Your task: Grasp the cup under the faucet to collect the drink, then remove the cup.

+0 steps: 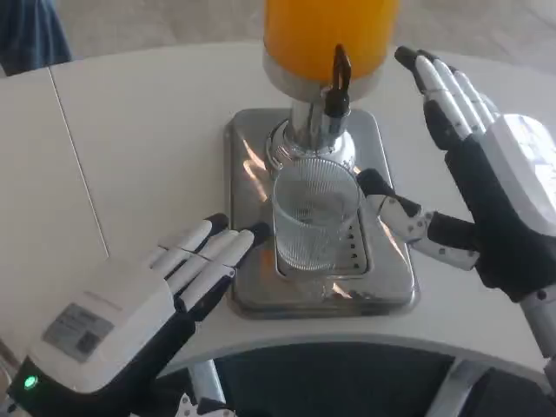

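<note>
1. Left hand (152, 300): white back w/ a grey label and a green light near the wrist, lying palm-down at lower left. Fingers straight and apart, gripping nothing; black tips reach the left edge of the shiny steel drip tray (252, 291), just beside the cup but apart from it.
2. Right hand (486, 178): raised at right, spread wide, holding nothing. Long fingers point up-left toward the dispenser's tank; thumb (395, 204) stretches left over the tray, tip near the cup's right rim; contact can't be told.
3. Clear ribbed glass cup (314, 221): upright on the tray's slotted grate, between both hands, under the tap. Looks empty, see-through, vertical ridges all round.
4. Black tap lever (339, 78) sits above the cup on the front of the dispenser w/ orange drink tank (326, 35) and chrome column.
5. Tray and dispenser stand on the white round-edged table (139, 139).
</note>
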Robot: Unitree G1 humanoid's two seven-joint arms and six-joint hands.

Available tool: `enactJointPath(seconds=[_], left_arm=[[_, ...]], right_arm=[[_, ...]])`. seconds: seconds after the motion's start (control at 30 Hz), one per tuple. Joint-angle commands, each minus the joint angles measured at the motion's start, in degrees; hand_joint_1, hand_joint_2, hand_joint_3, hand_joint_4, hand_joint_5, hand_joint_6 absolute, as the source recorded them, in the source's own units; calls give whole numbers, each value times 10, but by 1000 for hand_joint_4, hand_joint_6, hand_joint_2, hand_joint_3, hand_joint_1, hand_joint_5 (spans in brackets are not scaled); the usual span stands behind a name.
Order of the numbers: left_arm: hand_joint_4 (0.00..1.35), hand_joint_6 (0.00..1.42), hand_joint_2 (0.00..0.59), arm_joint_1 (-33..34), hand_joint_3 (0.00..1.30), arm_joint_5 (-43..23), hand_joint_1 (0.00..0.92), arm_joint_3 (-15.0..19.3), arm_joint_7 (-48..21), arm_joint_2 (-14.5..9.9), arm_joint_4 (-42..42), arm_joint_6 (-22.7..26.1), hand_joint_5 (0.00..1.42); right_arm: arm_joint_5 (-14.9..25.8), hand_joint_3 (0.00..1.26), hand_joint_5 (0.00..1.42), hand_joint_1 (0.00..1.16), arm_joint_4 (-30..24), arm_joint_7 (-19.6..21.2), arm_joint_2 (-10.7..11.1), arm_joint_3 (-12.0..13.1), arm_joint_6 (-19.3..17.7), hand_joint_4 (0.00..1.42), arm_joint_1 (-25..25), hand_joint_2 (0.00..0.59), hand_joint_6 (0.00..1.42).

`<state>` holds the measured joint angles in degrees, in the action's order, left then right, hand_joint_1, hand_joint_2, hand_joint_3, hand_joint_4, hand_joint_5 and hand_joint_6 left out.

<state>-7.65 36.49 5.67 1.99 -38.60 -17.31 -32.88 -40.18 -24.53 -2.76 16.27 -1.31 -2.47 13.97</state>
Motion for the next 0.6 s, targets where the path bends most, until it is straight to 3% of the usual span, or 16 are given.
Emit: enactJointPath(seconds=[0.03, 0.4, 0.6], left_arm=[[0, 97, 104, -18, 0, 4, 62, 10, -17, -10, -18, -13, 0], [0, 97, 104, -33, 0, 1, 62, 19, -38, -8, -31, -16, 0], [0, 97, 104, -37, 0, 0, 62, 23, -45, -5, -37, -14, 0]], right_arm=[[17, 8, 0, 475, 39, 27, 0, -1, -15, 0, 27, 419, 48], [39, 0, 0, 474, 132, 75, -12, -29, -48, 0, 83, 426, 57], [43, 0, 0, 468, 158, 91, -21, -41, -61, 0, 107, 432, 60]])
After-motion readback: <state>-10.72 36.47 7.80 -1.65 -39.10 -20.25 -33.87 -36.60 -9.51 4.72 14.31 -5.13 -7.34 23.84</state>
